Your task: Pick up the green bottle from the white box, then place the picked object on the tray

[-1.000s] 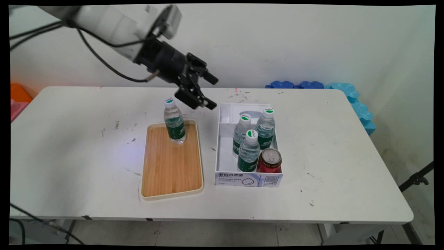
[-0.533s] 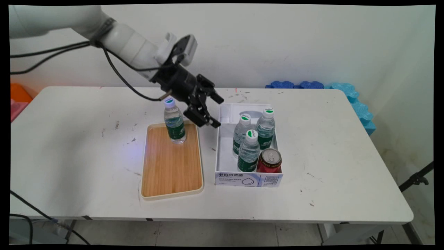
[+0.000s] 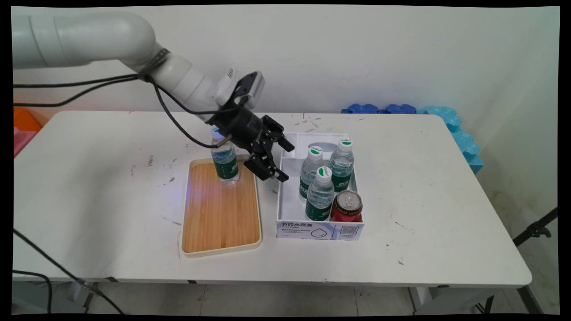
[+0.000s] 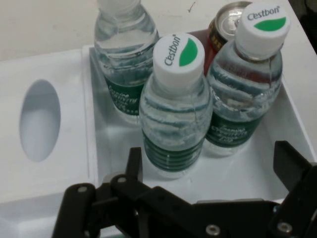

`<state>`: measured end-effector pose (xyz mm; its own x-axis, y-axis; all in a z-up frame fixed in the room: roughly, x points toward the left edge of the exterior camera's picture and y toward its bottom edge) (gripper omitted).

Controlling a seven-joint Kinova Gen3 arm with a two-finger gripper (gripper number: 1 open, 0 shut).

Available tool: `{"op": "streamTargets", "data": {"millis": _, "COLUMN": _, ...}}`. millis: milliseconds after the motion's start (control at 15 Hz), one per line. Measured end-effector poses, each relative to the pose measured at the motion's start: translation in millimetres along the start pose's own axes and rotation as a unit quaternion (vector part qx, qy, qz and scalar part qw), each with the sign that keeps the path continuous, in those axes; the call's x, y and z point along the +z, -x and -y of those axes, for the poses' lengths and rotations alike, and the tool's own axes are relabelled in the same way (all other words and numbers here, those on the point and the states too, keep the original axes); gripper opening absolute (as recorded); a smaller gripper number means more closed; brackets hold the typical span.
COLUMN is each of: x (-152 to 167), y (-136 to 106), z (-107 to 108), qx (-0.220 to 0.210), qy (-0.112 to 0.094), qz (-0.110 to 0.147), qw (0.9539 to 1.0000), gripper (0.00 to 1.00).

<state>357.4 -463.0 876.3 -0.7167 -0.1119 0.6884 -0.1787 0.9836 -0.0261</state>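
Right now the jaws stand apart and hold nothing, hovering over the left rim of the white box; squarely ahead of them stands a water bottle capped "Cestbon", two more bottles and a red can behind. To take it cleanly, I judge the jaws should straddle its green-labelled waist without nudging its neighbours.

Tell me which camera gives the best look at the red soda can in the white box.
The main view. There the red can stands unobstructed in the near right corner of the white box, its top and side both showing. In the hand view only part of the can's top peeks out behind two water bottles, with the open gripper in front.
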Motion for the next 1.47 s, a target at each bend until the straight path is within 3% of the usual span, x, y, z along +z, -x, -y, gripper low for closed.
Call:
{"op": "streamTargets", "data": {"millis": 533, "x": 31, "y": 3, "z": 11, "qx": 0.013, "qy": 0.009, "qz": -0.020, "qw": 0.9997, "gripper": 1.00}}
{"op": "streamTargets", "data": {"millis": 1133, "x": 51, "y": 8, "z": 18, "qx": 0.017, "qy": 0.008, "qz": -0.024, "qw": 0.9995, "gripper": 1.00}}
{"op": "streamTargets", "data": {"millis": 1200, "x": 53, "y": 9, "z": 18, "qx": 0.018, "qy": 0.008, "qz": -0.025, "qw": 0.9995, "gripper": 0.00}}
{"op": "streamTargets", "data": {"millis": 1467, "x": 57, "y": 10, "z": 19, "qx": 0.018, "qy": 0.011, "qz": -0.029, "qw": 0.9993, "gripper": 0.00}}
